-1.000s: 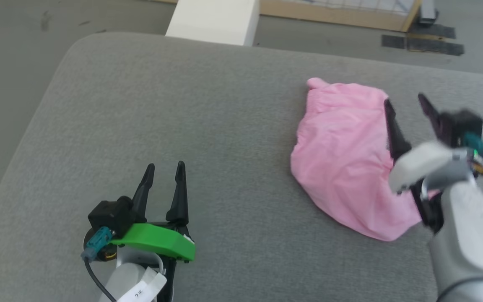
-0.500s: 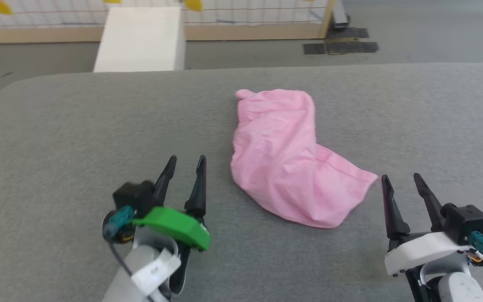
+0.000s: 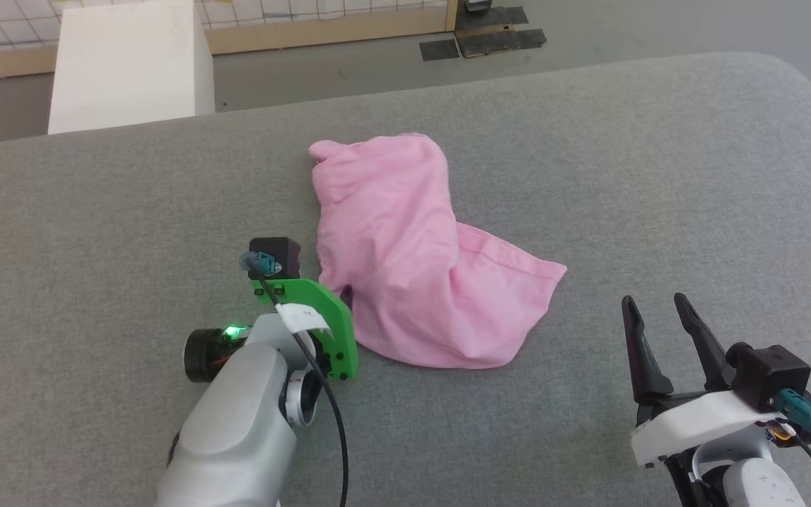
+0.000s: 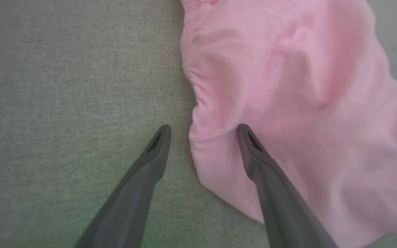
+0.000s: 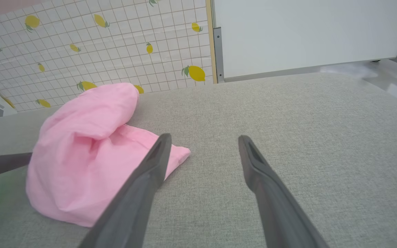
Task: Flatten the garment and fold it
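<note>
now the crumpled light pink garment of thin fabric [image 3: 405, 260] lies in a heap near the middle of the grey padded cloth surface [image 3: 659, 176], with its long axis going from the far end toward the near right corner. the left gripper [image 4: 203, 129] is the nearer one. it points down at the near left edge with fingers apart, one over the fabric and one over bare surface, so the edge lies between them. the right gripper [image 3: 653, 300], also spread and empty, hovers apart from the right corner.

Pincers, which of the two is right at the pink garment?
The left pincer, on the green mount: open, it straddles the garment's edge. The right pincer, on the white mount, stands apart from it.
</note>
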Controlling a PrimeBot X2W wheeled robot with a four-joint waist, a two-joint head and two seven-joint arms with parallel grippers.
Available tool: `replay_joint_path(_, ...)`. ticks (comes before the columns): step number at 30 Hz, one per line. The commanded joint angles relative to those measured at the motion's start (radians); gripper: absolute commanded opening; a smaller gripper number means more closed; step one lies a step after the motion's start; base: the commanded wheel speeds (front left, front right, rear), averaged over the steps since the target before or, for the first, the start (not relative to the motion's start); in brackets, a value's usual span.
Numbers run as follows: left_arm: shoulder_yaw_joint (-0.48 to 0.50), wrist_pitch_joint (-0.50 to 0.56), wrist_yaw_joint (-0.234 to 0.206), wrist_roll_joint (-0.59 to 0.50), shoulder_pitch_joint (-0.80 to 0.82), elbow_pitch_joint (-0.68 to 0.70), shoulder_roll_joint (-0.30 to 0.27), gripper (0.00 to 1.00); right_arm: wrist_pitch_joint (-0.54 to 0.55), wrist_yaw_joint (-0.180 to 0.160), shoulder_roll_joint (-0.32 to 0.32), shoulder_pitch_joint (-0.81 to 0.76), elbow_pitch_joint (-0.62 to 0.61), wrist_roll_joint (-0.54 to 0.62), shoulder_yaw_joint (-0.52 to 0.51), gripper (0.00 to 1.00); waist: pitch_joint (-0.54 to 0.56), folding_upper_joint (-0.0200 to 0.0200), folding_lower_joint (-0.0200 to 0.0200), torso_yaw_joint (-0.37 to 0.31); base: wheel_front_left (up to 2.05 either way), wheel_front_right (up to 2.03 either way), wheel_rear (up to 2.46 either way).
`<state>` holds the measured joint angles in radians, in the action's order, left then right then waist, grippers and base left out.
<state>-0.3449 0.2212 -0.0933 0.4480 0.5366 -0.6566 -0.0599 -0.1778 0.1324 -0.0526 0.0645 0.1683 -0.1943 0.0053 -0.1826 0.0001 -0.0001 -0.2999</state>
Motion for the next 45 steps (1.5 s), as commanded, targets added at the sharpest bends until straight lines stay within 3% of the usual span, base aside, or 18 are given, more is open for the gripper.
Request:
replay_joint_path(1,-0.006,0.036,-0.024,-0.019,0.023,-0.021,-0.014,1.00,-0.010,-0.002,0.002,0.017,0.003,-0.007,0.004,1.00,-0.015,-0.0001,0.0001,-0.013,0.00,0.00,0.00)
replay_joint_path(4,-0.019,0.107,-0.051,-0.027,0.040,-0.053,-0.019,1.00,-0.015,-0.002,0.002,0.023,0.011,-0.012,0.010,1.00,-0.021,-0.0001,0.0001,-0.015,0.00,0.00,0.00)
replay_joint_path(7,-0.046,0.178,-0.045,-0.035,0.039,-0.078,-0.022,1.00,-0.018,-0.002,0.002,0.029,0.017,-0.019,0.023,1.00,-0.021,-0.0001,0.0001,-0.014,0.00,0.00,0.00)
replay_joint_path(8,-0.056,0.202,-0.034,-0.031,0.034,-0.082,-0.020,0.83,-0.019,-0.002,0.002,0.030,0.018,-0.022,0.026,1.00,-0.020,-0.0001,0.0001,-0.012,0.00,0.00,0.00)
replay_joint_path(9,-0.065,0.214,-0.023,-0.028,0.030,-0.080,-0.019,0.46,-0.020,-0.002,0.002,0.032,0.020,-0.023,0.028,1.00,-0.018,-0.0001,0.0001,-0.009,0.00,0.00,0.00)
replay_joint_path(10,-0.070,0.214,-0.012,-0.024,0.025,-0.072,-0.018,0.00,-0.020,-0.002,0.002,0.033,0.021,-0.027,0.028,1.00,-0.016,-0.0001,0.0001,-0.004,0.00,0.00,0.00)
replay_joint_path(15,-0.041,0.072,-0.022,-0.017,-0.007,0.019,-0.027,0.00,-0.022,-0.002,0.002,0.031,0.026,-0.030,0.020,1.00,0.001,-0.0001,0.0001,0.032,0.00,0.00,0.00)
replay_joint_path(18,0.004,-0.034,-0.055,-0.010,-0.060,0.114,-0.051,0.00,-0.021,-0.002,0.002,0.026,0.026,-0.029,0.009,1.00,0.015,-0.0001,0.0001,0.060,0.00,0.00,0.00)
replay_joint_path(22,0.066,-0.100,-0.115,-0.003,-0.178,0.279,-0.107,0.00,-0.014,-0.002,0.002,0.015,0.018,-0.029,-0.001,1.00,0.028,-0.0001,0.0001,0.095,0.00,0.00,0.00)
replay_joint_path(31,0.134,0.002,-0.289,-0.031,-0.499,0.605,-0.213,0.00,0.012,-0.002,0.002,0.002,-0.001,-0.019,0.002,1.00,0.035,-0.0001,0.0001,0.170,0.00,0.00,0.00)
replay_joint_path(35,0.126,0.101,-0.319,-0.008,-0.582,0.662,-0.218,0.00,0.034,-0.002,0.002,-0.002,-0.012,-0.007,0.012,1.00,0.039,-0.0001,0.0001,0.194,0.00,0.00,0.00)
replay_joint_path(36,0.123,0.108,-0.315,0.000,-0.587,0.674,-0.213,0.17,0.040,-0.002,0.002,-0.002,-0.014,-0.004,0.016,1.00,0.040,-0.0001,0.0001,0.199,0.00,0.00,0.00)
replay_joint_path(37,0.119,0.110,-0.308,0.014,-0.590,0.686,-0.204,1.00,0.050,-0.002,0.002,-0.004,-0.016,0.002,0.025,1.00,0.041,-0.0001,0.0001,0.205,0.00,0.00,0.00)
replay_joint_path(40,0.111,0.088,-0.287,0.030,-0.585,0.698,-0.186,1.00,0.095,-0.002,0.002,-0.008,-0.019,0.019,0.066,1.00,0.041,-0.0001,0.0001,0.217,0.00,0.00,0.00)
replay_joint_path(45,0.121,-0.090,-0.233,0.026,-0.551,0.696,-0.158,1.00,0.257,-0.002,0.002,0.001,0.002,0.085,0.170,1.00,0.032,-0.0001,0.0001,0.239,0.00,0.00,0.00)
